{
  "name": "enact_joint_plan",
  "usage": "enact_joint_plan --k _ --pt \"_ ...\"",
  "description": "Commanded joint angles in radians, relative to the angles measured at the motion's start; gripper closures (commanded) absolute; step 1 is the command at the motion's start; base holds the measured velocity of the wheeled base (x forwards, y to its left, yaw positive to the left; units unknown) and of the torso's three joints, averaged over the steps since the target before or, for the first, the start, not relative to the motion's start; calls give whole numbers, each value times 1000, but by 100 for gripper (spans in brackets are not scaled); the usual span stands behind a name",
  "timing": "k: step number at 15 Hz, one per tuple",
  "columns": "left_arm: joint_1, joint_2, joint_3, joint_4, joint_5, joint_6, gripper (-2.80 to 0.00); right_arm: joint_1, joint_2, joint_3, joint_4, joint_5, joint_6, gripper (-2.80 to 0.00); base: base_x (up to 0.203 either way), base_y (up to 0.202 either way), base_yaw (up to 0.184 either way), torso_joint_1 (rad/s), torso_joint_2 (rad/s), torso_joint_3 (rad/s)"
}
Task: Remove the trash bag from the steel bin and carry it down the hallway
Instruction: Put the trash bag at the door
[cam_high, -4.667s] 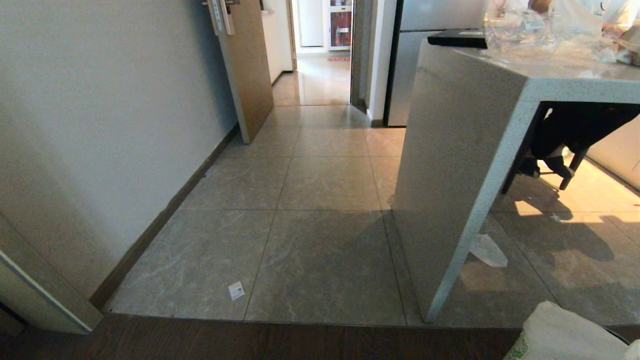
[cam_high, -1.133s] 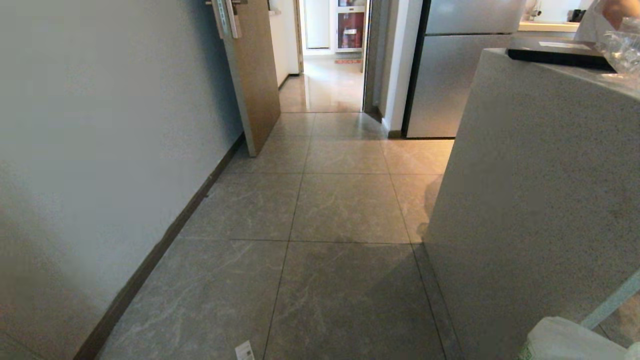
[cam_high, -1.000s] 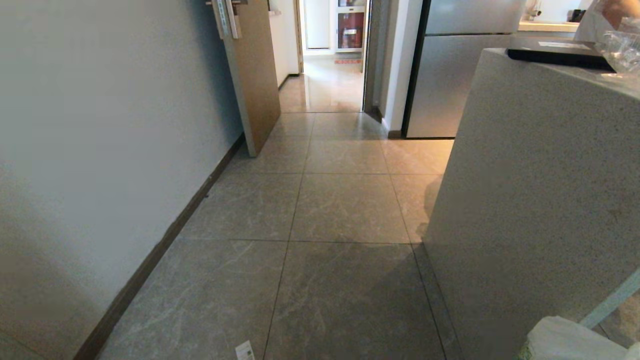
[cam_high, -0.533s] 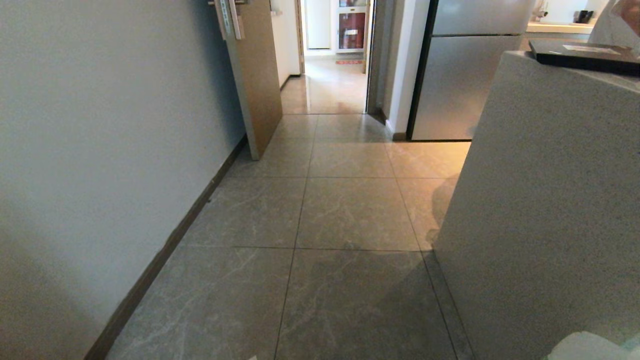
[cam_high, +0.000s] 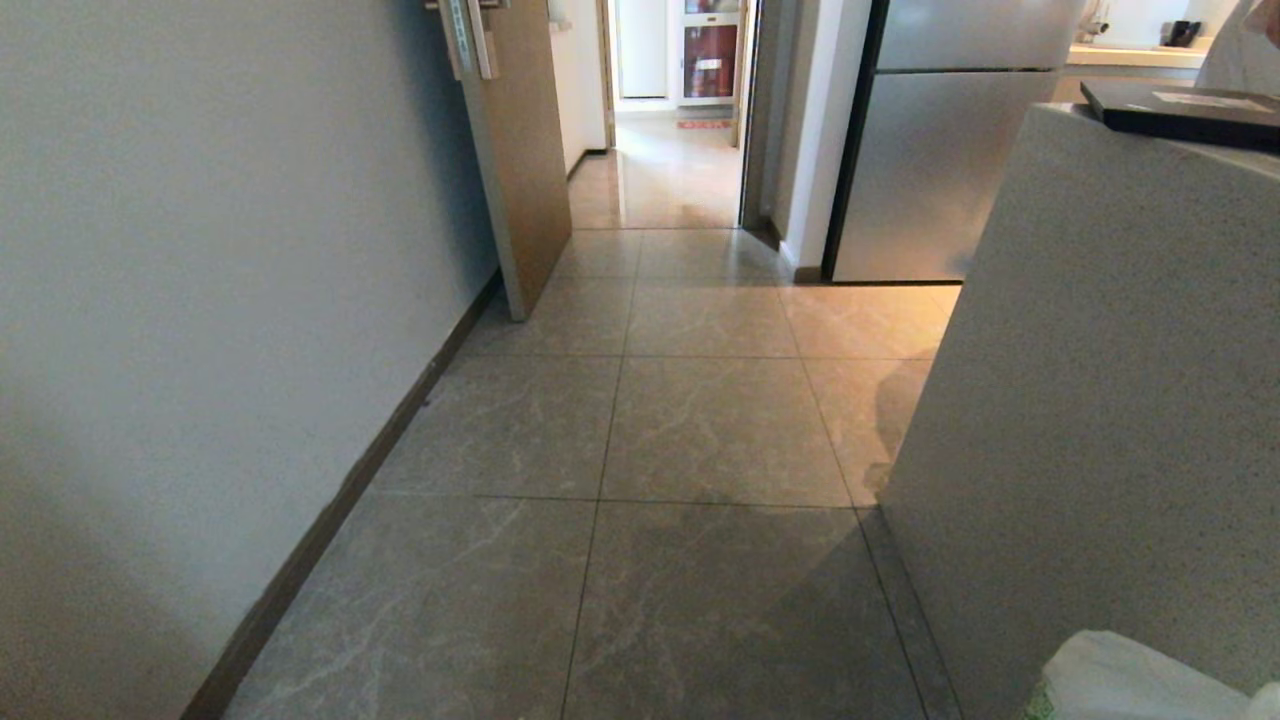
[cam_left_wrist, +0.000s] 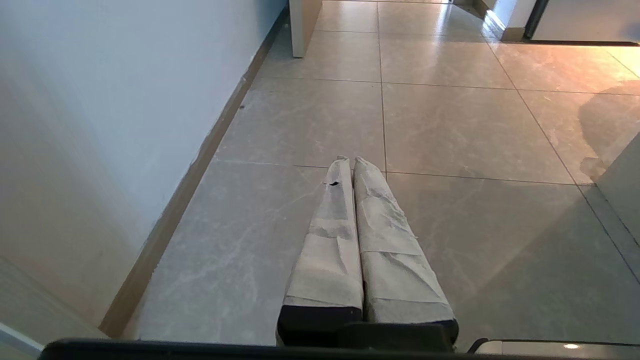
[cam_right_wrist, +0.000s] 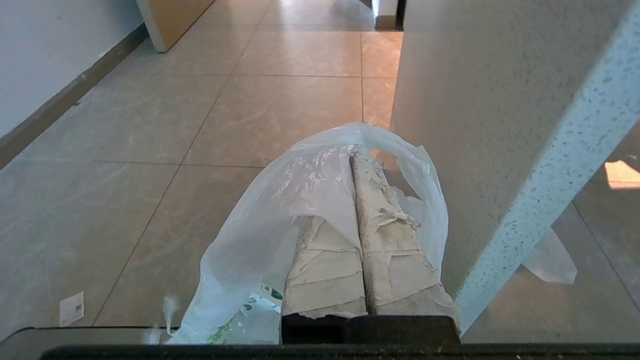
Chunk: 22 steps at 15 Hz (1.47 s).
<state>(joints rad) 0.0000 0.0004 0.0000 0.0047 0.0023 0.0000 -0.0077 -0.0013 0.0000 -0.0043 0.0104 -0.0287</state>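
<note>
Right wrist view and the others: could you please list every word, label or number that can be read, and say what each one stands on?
None can be read.
Green print on the packaging inside the trash bag: too blurred.
Small white scrap on the floor: marks too small.
Light label on the dark flat object on the counter: illegible.

**No legible writing in view**

Green-and-white print shows on packaging inside the trash bag (cam_right_wrist: 260, 305), at about seven o'clock in the right wrist view, but no word or brand can be made out. A small white paper scrap (cam_right_wrist: 71, 308) on the floor at about eight o'clock bears dark marks too small to read.
</note>
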Motion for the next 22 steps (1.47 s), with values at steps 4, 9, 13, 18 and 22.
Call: enact_joint_plan --k 4,9,13,18,22 --pt "0 0 0 0 1 0 0 0 0 2 0 0 0 0 0 0 0 0 0 0" --pt "0 0 0 0 1 0 0 0 0 2 0 0 0 0 0 0 0 0 0 0" --pt "0 0 0 0 1 0 0 0 0 2 0 0 0 0 0 0 0 0 0 0" --pt "0 0 0 0 1 0 0 0 0 2 0 0 0 0 0 0 0 0 0 0" --pt "0 0 0 0 1 0 0 0 0 2 0 0 0 0 0 0 0 0 0 0"
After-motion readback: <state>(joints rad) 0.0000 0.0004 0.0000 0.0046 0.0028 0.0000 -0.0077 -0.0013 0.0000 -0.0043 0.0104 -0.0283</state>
